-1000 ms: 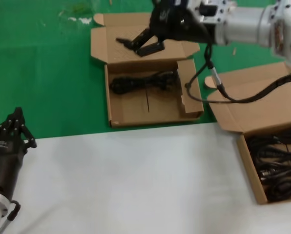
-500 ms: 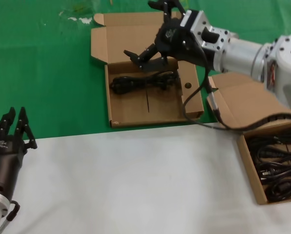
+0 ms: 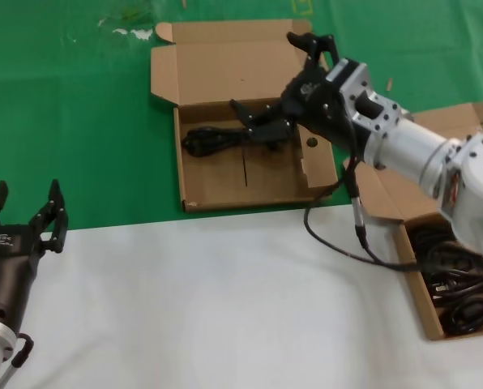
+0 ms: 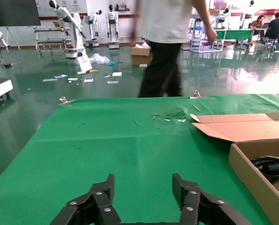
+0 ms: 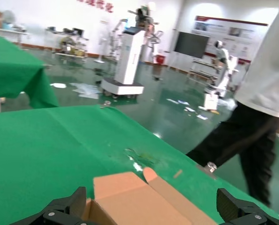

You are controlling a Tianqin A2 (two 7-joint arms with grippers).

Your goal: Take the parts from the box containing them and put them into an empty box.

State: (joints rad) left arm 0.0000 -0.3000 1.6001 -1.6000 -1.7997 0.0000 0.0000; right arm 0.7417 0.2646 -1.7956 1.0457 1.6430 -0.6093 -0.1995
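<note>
A shallow brown box [image 3: 225, 182] with a round hole in its side flap [image 3: 312, 143] lies open on the green cloth. One black cable bundle [image 3: 217, 138] rests inside it. My right gripper [image 3: 266, 73] hangs over that box's far right part, open wide and holding nothing; its lower finger is close to the cable's right end. The right wrist view shows the box lid [image 5: 130, 201] between the spread fingers of the right gripper [image 5: 150, 197]. At the right edge, a second brown box [image 3: 416, 284] holds several black cables [image 3: 460, 284]. My left gripper [image 3: 27, 194] waits open at the near left.
The near half of the table is covered in white cloth [image 3: 225, 308]. The right arm's cable [image 3: 351, 235] loops between the two boxes. In the left wrist view the left gripper [image 4: 143, 180] faces green cloth, with the holed box [image 4: 252, 173] off to one side.
The right gripper has come down and nearer over the holed box, turning and spreading its fingers wide. The left gripper's fingers have spread from almost shut to open.
</note>
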